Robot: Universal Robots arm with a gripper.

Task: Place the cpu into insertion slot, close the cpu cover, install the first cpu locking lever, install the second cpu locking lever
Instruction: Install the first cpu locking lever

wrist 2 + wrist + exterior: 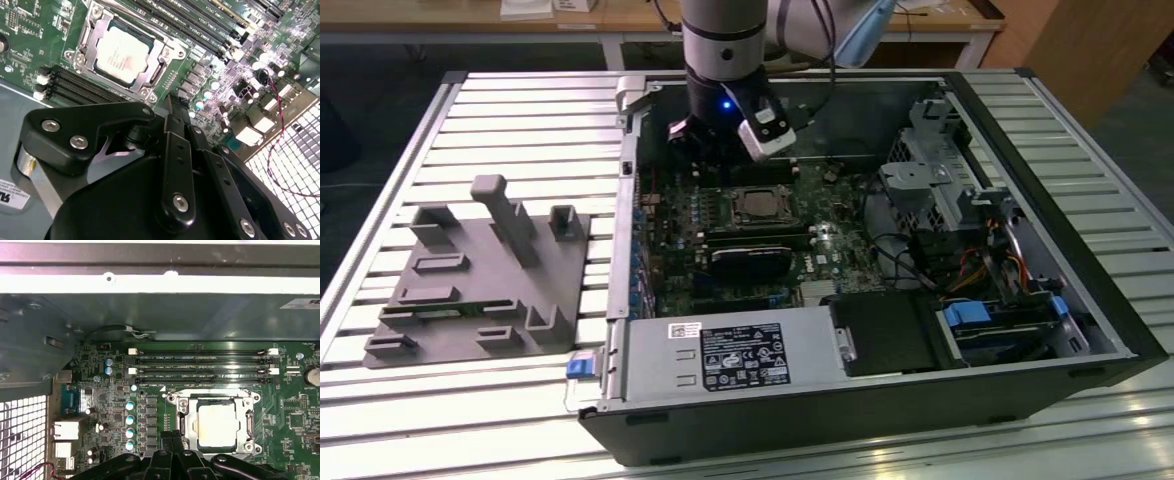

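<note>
The cpu (122, 50) (217, 425) (758, 205) lies flat in its socket on the green motherboard, pale metallic top facing up. The silvery cpu cover (146, 91) (182, 412) lies down around it as a frame. A thin metal lever (150, 27) runs along one side of the socket. My gripper (173, 102) (170, 436) hovers just off the socket's edge with its black fingers pressed together and nothing between them. In the exterior view the gripper (707, 160) hangs over the board, just beyond the socket.
The open computer case (1107, 330) lies on a slatted table. Memory slots (200, 360) flank the socket. A black card (747, 262), the power supply (734, 360) and a drive cage (981, 320) crowd the case. A grey fixture plate (480, 280) sits at the exterior view's left.
</note>
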